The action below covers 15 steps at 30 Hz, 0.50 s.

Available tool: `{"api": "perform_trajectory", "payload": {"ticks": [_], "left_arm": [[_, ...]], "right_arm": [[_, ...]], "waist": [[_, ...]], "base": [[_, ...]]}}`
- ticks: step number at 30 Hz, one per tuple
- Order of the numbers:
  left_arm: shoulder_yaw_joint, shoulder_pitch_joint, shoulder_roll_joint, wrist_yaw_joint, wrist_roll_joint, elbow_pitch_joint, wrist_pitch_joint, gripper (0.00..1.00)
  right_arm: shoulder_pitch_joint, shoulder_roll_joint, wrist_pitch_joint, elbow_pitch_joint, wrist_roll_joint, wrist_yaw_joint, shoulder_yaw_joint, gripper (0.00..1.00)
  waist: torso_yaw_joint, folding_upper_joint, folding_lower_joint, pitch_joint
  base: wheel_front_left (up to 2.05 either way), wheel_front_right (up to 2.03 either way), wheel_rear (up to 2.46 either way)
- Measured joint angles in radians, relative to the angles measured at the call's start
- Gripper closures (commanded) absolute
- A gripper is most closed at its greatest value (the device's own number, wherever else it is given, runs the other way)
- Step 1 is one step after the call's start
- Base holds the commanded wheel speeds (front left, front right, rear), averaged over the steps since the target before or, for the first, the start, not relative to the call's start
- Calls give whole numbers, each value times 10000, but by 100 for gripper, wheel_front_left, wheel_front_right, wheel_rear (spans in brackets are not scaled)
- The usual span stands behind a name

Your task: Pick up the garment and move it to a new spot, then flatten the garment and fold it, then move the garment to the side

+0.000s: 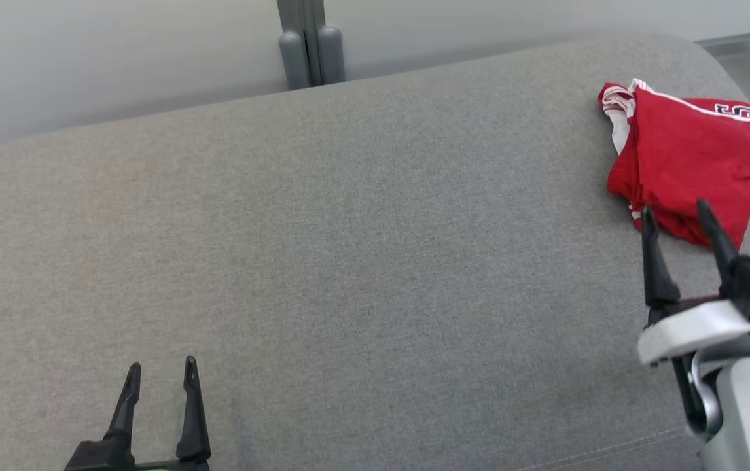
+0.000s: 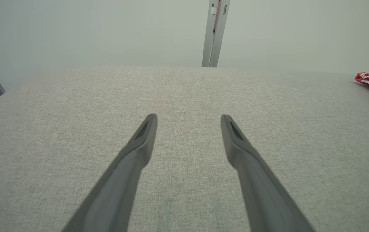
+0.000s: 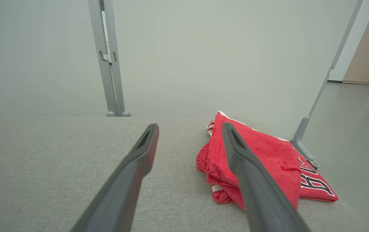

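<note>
Folded red garment (image 1: 682,150) far right, just beyond right gripper (image 1: 675,209), fingers apart, empty; left gripper (image 1: 161,364) spread, well apart, near left

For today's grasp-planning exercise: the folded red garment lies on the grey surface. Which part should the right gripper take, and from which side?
Take the bunched near-left edge of the garment, where layers stack thick. Probably come from the robot's side, low along the surface; the open right gripper faces it.

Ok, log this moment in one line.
garment: folded, far right of cushion | right gripper: open, empty, at its near edge | left gripper: open, empty
</note>
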Motion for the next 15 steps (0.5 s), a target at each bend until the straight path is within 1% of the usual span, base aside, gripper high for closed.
{"api": "perform_trajectory", "payload": {"ticks": [2,4,6,10,15], "left_arm": [[31,120,-2,59,-50,42,-2,0],[38,247,-2,73,-58,140,-2,0],[127,357,-6,94,-59,219,-2,0],[309,523,-6,128,-132,337,-2,0],[288,673,-8,174,-261,401,-2,0]], "right_arm": [[681,366,0,-382,67,0,12,0],[1371,497,0,-732,17,2,368,0],[1988,675,0,-982,35,2,510,0],[2697,878,0,-1233,-33,0,692,0],[2997,1062,0,-1197,-153,2,861,0]], "waist": [[100,0,0,-260],[213,0,0,-505],[357,0,0,-734],[637,0,0,-1052],[936,0,0,-1361]], "base": [[0,0,0],[0,0,0],[0,0,0],[0,0,0],[0,0,0]]}}
